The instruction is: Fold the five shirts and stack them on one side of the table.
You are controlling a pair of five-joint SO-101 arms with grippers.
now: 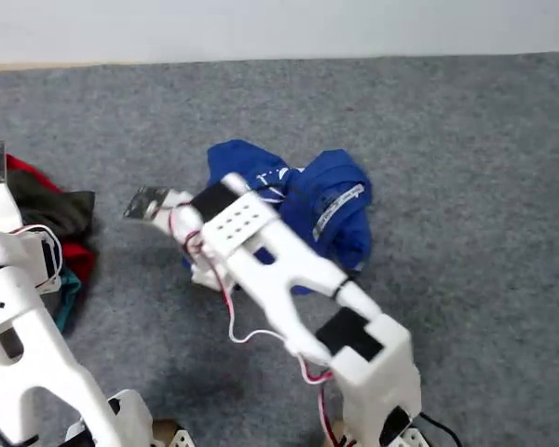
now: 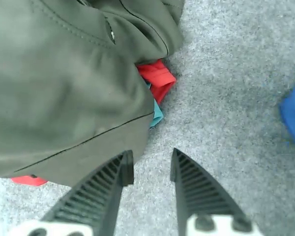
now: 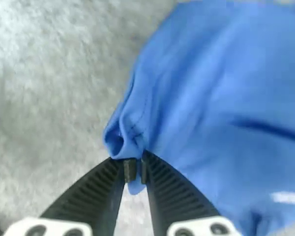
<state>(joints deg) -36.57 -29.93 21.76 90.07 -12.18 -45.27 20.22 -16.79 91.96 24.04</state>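
Grey felt table surface (image 1: 466, 168). Crumpled blue cotton shirt (image 1: 331, 200): centre of table, right gripper (image 3: 133, 172) clamped on a fold at its edge. Pile at 9 o'clock edge: olive-grey fabric shirt (image 2: 64, 88) over red garment (image 2: 157, 76) and teal garment (image 2: 157, 114). Left gripper (image 2: 147, 169): jaws parted, holding nothing, over bare felt beside the pile.

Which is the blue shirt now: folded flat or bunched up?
Bunched up. The blue shirt lies in a rumpled heap on the table, and the right gripper pinches one edge of it.
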